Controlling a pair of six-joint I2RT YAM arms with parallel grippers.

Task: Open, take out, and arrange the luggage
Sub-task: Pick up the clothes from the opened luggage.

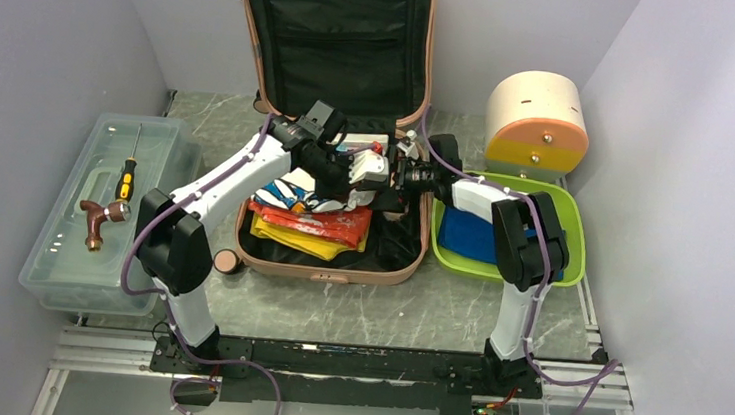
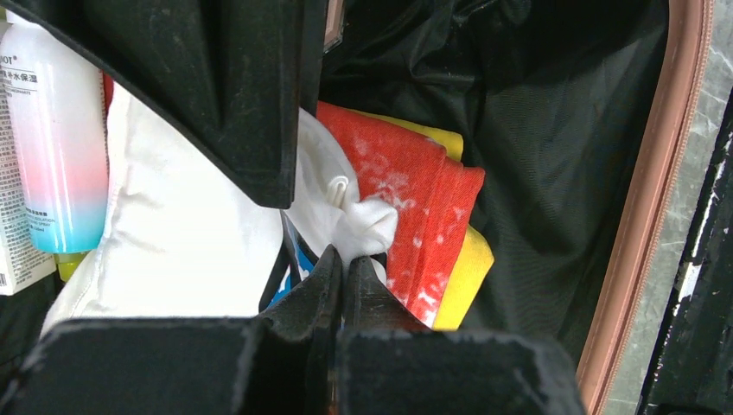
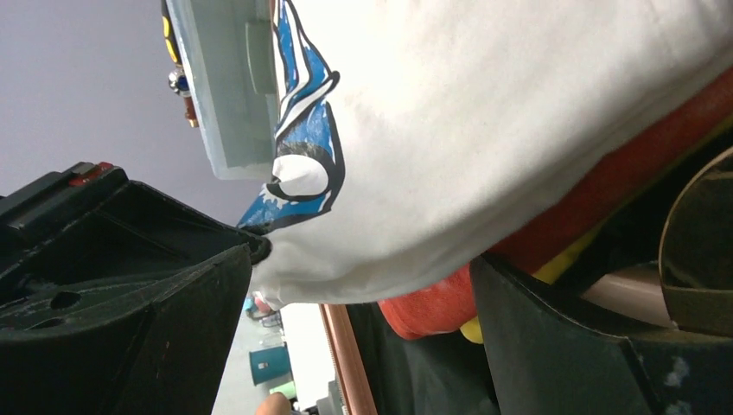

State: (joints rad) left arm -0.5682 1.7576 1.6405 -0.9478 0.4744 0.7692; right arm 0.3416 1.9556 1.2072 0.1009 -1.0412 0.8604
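Unpacking the salmon-pink hard-shell luggage (image 1: 278,266), open mid-table with lid upright. Pinching a fold of white, blue-printed fabric garment (image 2: 173,233) with the left gripper (image 2: 346,264); right gripper (image 3: 372,259) spread wide at its edge. Next, likely: lifting it clear of the red folded cloth (image 2: 415,190).

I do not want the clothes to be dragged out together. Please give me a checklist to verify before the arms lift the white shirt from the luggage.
1. Luggage lid open: ok, it stands upright at the back.
2. Left gripper shut on white shirt: ok, a fold is pinched.
3. Right gripper open: ok, the shirt's edge lies between its jaws, not gripped.
4. Shirt free of the red cloth beneath: cannot tell.
5. Bottle clear of the shirt: cannot tell, it lies right beside it.
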